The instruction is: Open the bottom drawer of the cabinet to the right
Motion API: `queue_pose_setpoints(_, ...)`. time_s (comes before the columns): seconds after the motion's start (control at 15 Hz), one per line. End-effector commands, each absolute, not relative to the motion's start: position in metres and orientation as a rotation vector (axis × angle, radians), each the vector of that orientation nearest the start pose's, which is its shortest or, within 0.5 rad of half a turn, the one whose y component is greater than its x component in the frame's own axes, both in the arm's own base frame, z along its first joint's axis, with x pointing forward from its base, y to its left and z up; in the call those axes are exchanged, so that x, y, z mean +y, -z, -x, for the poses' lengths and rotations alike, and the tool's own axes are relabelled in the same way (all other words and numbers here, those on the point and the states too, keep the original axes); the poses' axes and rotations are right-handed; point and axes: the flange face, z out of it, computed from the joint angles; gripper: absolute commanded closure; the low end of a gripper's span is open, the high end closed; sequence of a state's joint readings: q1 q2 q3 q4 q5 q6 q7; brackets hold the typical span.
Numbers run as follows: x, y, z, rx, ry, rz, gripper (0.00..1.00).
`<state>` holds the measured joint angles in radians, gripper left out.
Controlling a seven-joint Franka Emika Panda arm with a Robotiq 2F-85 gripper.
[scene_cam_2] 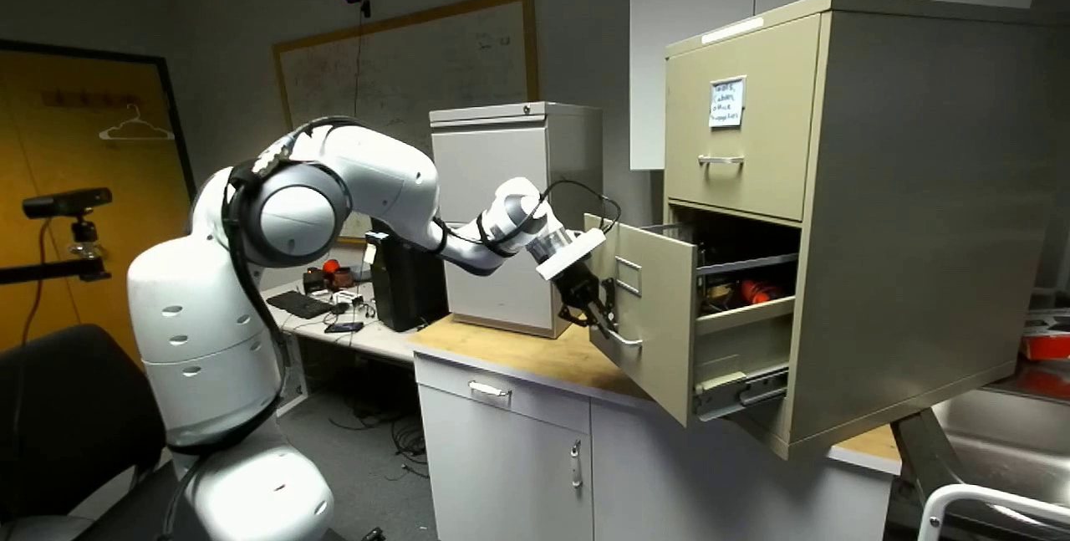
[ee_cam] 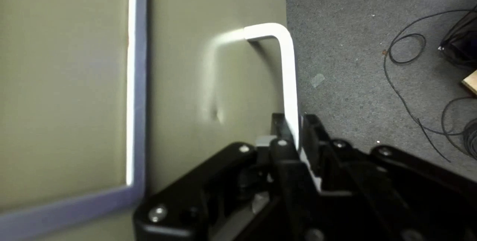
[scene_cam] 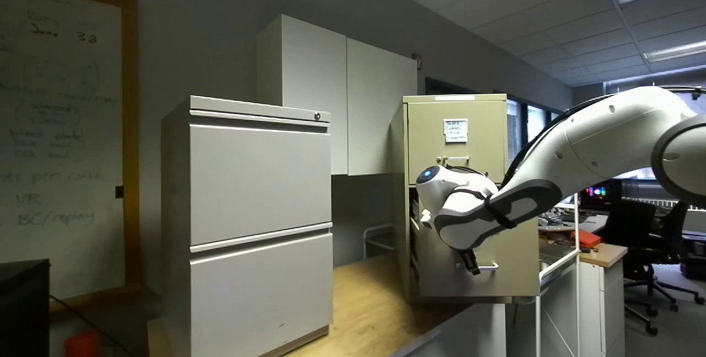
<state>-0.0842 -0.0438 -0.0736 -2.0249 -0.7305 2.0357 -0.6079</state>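
The narrow tan cabinet (scene_cam_2: 911,215) stands on a counter in both exterior views. Its bottom drawer (scene_cam_2: 660,298) is pulled well out, with its side rail, a metal bar and red-orange items inside showing. The drawer front also shows in an exterior view (scene_cam: 515,252), partly behind the arm. Its silver handle (ee_cam: 289,69) runs between my fingers in the wrist view. My gripper (ee_cam: 295,121) is shut on the handle; it also shows at the drawer front in the exterior views (scene_cam_2: 608,329) (scene_cam: 473,268). The handle's near end is hidden by the fingers.
The top drawer (scene_cam_2: 740,173), with a paper sheet, is closed above. A wide grey cabinet (scene_cam: 259,180) stands beside on the wooden counter (scene_cam: 364,291). A white rail (scene_cam: 557,266) stands close to the tan cabinet. Cables (ee_cam: 395,88) lie on the floor.
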Motion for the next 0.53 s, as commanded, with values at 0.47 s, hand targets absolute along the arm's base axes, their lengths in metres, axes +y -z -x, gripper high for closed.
queue_pose_setpoints(0.47,-0.039,-0.438,-0.468,1.022,0.374,-2.414,0.92)
